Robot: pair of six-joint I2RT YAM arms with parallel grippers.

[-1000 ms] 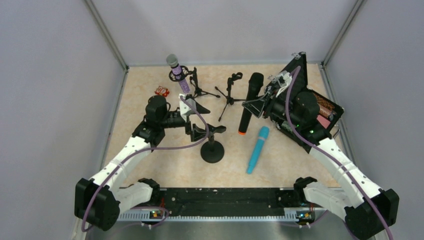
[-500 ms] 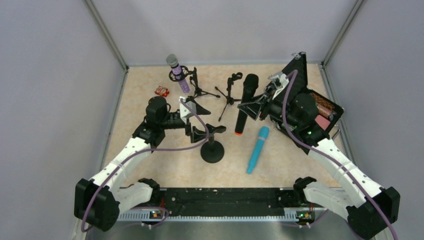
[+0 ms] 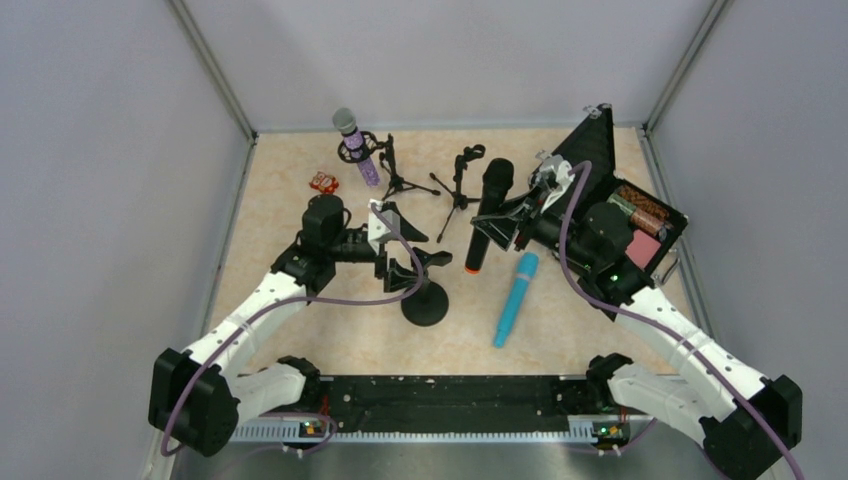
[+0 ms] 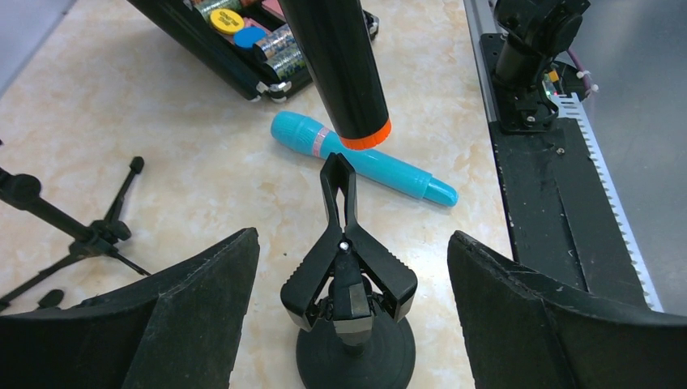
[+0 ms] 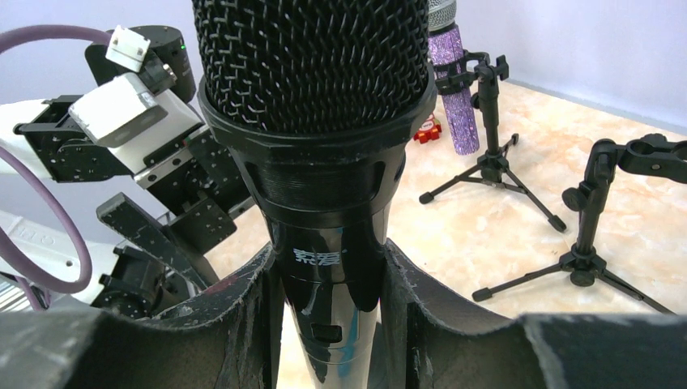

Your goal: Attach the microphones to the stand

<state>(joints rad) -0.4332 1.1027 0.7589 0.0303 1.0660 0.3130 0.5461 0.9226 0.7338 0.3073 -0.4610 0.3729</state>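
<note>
My right gripper (image 3: 508, 215) is shut on the black microphone (image 3: 484, 210), just below its mesh head (image 5: 312, 81). The microphone hangs tilted, its orange end (image 4: 364, 136) just above the tip of the spring clip (image 4: 348, 267) on the round-base stand (image 3: 427, 303). My left gripper (image 3: 408, 252) is open, one finger on each side of the clip's handles with a gap both sides. The turquoise microphone (image 3: 514, 300) lies flat on the table right of that stand. The glittery purple microphone (image 3: 358, 148) sits in a tripod stand (image 5: 488, 138) at the back.
An empty tripod stand (image 3: 462, 185) stands at the back middle, close behind the black microphone. An open black case (image 3: 640, 225) with small items sits at the right. A small red object (image 3: 323, 182) lies at the back left.
The right arm has carried the black microphone left and nearer, toward the round-base stand. The left gripper has shifted slightly nearer around the clip, its jaws a little narrower.
</note>
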